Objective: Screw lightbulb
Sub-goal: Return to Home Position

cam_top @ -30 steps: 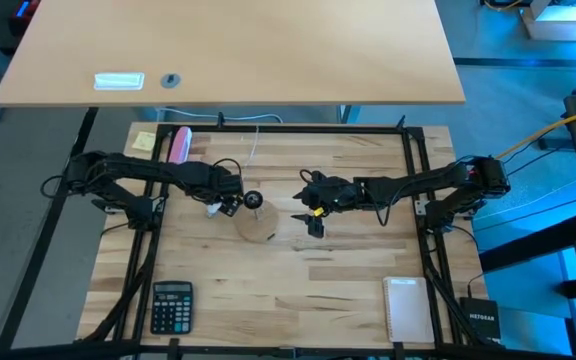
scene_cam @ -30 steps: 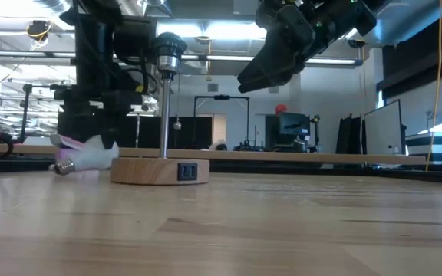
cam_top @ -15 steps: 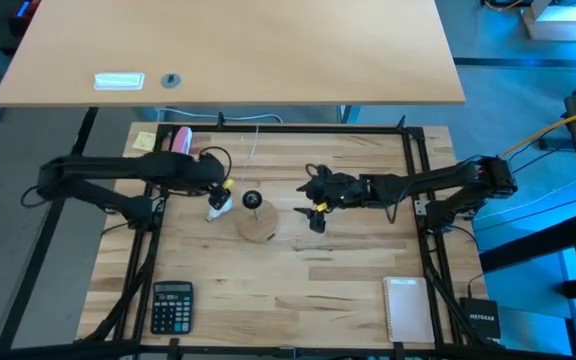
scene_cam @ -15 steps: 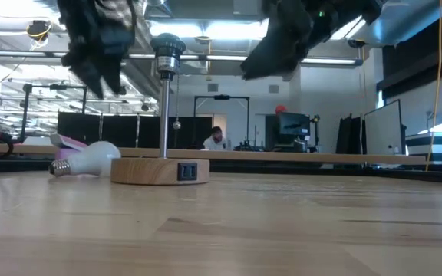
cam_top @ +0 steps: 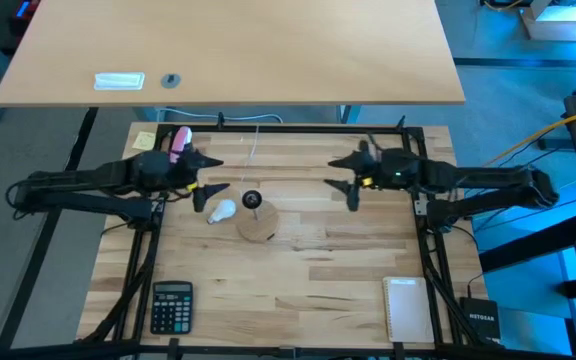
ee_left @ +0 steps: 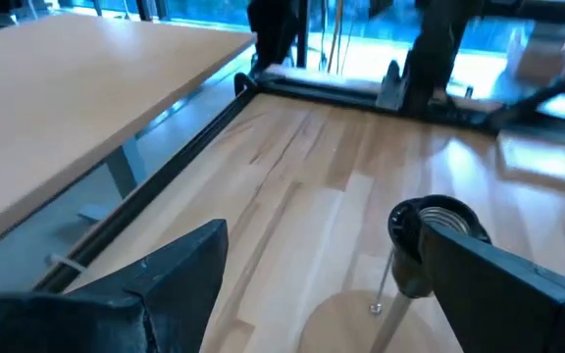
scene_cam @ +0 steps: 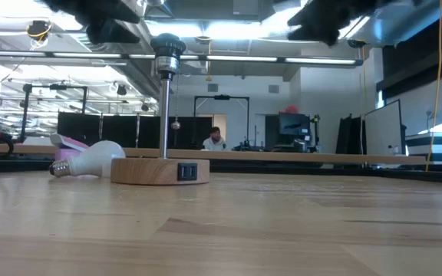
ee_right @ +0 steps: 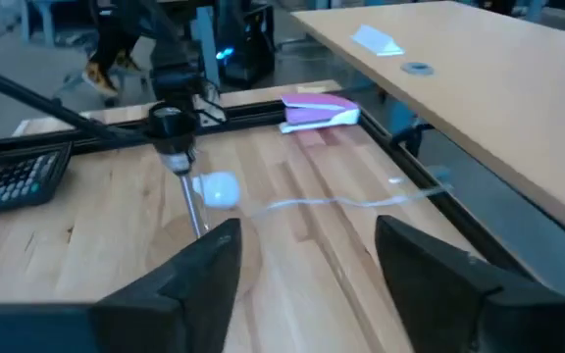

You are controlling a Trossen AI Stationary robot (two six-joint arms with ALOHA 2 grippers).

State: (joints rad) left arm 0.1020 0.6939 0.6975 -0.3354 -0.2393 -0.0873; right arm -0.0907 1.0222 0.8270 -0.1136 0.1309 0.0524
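Observation:
The white lightbulb (cam_top: 221, 211) lies on its side on the table, left of the lamp stand; its silvery screw base (scene_cam: 61, 168) points to the left of the low view. The black socket (cam_top: 252, 200) tops a thin pole on a round wooden disc base (scene_cam: 159, 170). My left gripper (cam_top: 200, 182) is open and empty, raised at the left and far side of the bulb. My right gripper (cam_top: 349, 181) is open and empty, raised to the right of the socket. The bulb (ee_right: 219, 188) and socket (ee_right: 170, 127) show in the right wrist view, and the socket (ee_left: 430, 221) in the left wrist view.
A calculator (cam_top: 172, 305) lies at the near left and a white notepad (cam_top: 405, 308) at the near right. A pink object (cam_top: 179, 143) and a yellow note (cam_top: 145, 141) lie at the far left. A white cable (cam_top: 253, 150) runs in from the far edge.
My left gripper has drawn back from beside the socket slightly toward the table's far edge and has risen. My right gripper has drawn back toward the right and far edges and has risen. The bulb lies on the table throughout.

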